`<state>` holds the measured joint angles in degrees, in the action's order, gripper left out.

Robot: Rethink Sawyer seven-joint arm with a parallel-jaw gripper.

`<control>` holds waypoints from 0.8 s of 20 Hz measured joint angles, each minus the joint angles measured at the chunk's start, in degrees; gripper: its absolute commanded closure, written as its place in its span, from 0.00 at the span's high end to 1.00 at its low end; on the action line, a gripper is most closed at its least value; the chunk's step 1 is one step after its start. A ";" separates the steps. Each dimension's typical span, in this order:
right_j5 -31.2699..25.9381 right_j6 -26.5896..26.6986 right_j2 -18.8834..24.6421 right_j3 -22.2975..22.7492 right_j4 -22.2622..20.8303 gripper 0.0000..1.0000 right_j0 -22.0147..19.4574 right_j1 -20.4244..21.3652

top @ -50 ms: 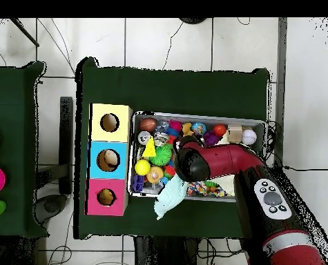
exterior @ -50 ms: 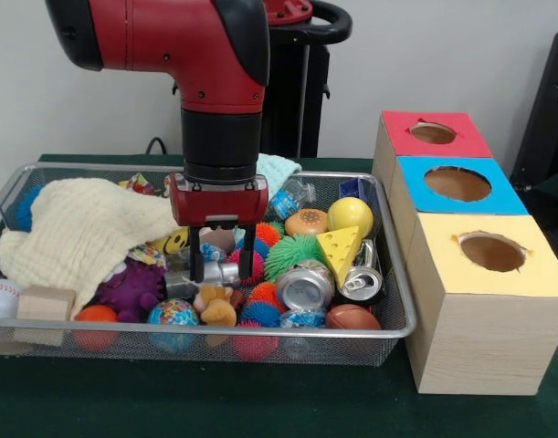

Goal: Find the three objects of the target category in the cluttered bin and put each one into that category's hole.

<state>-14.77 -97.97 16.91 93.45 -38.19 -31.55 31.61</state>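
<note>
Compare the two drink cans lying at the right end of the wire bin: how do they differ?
The silver can looks dented and shows its base toward the camera; the second can shows its top with the pull tab. The silver can lies nearer the bin's middle, the second can against the right wall. Both are metal and lie beside each other.

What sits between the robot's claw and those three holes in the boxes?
The gripper is down in the wire bin, among toys and cans. Between it and the boxes stands the bin's side wall, with a cheese wedge and cans piled against it.
</note>
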 measured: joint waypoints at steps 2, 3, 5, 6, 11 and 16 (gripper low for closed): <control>0.00 0.00 -0.01 -0.04 0.01 1.00 0.00 -0.01; 0.00 0.00 -0.01 -0.03 0.00 1.00 0.00 -0.03; 0.00 0.00 -0.02 -0.04 -0.01 1.00 0.00 -0.08; 0.00 0.00 -0.02 -0.04 -0.01 1.00 0.00 -0.12; 0.00 0.00 -0.02 -0.04 0.01 1.00 -0.01 -0.29; 0.00 0.00 -0.04 -0.05 -0.01 1.00 -0.02 -1.02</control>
<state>-14.77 -97.97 16.87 93.40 -38.19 -31.57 30.59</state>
